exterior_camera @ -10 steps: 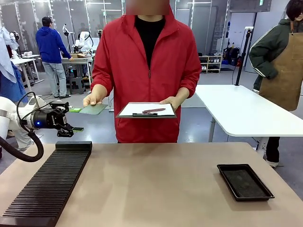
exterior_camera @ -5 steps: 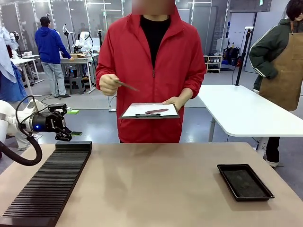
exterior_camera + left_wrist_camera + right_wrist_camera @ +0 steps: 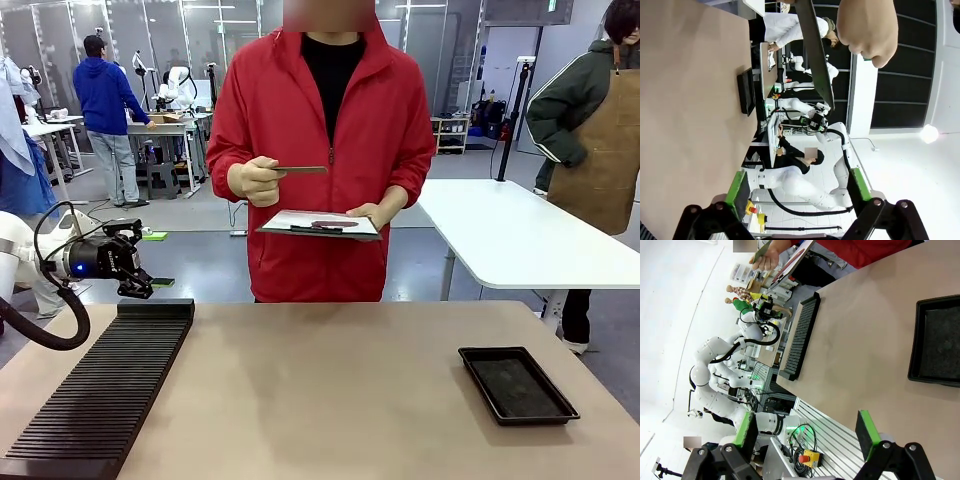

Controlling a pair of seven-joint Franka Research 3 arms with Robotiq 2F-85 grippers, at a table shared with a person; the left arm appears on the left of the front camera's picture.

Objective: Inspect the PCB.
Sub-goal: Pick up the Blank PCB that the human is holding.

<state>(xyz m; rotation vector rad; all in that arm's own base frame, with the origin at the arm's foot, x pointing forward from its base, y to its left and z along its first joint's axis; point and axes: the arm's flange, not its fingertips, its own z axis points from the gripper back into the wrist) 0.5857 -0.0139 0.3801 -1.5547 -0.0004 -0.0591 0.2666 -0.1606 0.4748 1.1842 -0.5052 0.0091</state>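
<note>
Starting on the left: your left gripper [image 3: 158, 259] hangs just past the far end of the ribbed black rack [image 3: 100, 400], fingers spread wide with nothing between them. The PCB [image 3: 300, 169] isn't on your side at all. The person's hand [image 3: 255, 182] has it pinched by one end, flat at chest height, just above the white clipboard [image 3: 320, 224]. Over on the right the black tray [image 3: 517, 385] sits on the table [image 3: 330, 400], and your right gripper [image 3: 805, 437] is wide open and empty too. What I'd worry about is that one-end pinch letting the board tip or drop. Reach in early from the left and you could also clip the rack or their knuckles. The board's edge-on to the front camera too, so lining up a grasp looks dicey.
</note>
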